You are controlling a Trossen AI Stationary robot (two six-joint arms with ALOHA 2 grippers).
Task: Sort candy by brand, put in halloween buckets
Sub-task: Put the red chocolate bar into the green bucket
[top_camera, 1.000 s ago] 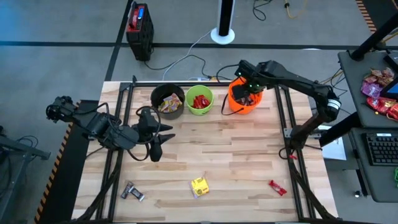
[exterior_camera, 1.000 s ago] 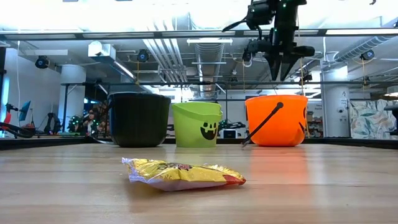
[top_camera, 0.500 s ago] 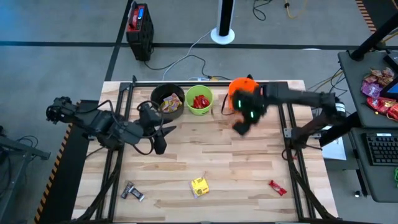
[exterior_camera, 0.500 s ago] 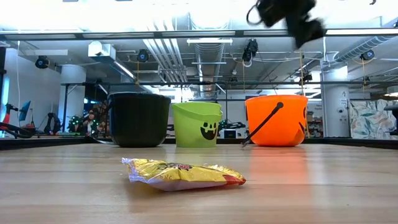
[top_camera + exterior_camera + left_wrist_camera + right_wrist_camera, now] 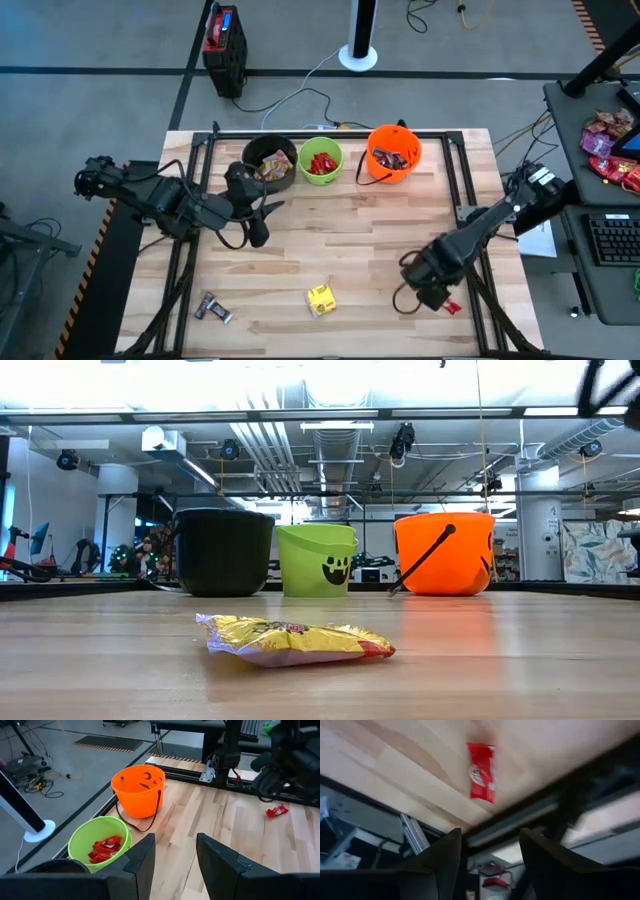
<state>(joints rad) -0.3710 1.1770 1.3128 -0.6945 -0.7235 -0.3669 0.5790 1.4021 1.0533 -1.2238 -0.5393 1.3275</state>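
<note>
- Hovering beside the red bar: the right gripper is hanging low near the table's front right corner, jaws spread and holding nothing; in the right wrist view the red bar is lying flat on the wood ahead of the fingers, close to the table edge.
- Risking a push: with the bar so near the edge, a descent that is off line could be nudging it over the side instead of bracketing it.
- Risking a miss: the bar is lying thin and flat, so the fingertips may be scraping wood or closing above it.
- Waiting: the left gripper is hanging in front of the black bucket, jaws spread and empty; swinging toward the front candy, it could be clipping that bucket or the green bucket beside it.
- Sorting risk: red bars are already lying in the green bucket, dark ones in the orange bucket, yellow in the black; the orange sits nearest the right arm's path, inviting a wrong drop.
- Remaining: the yellow packet and the silver bars are sitting well left of the red bar, along the front.
</note>
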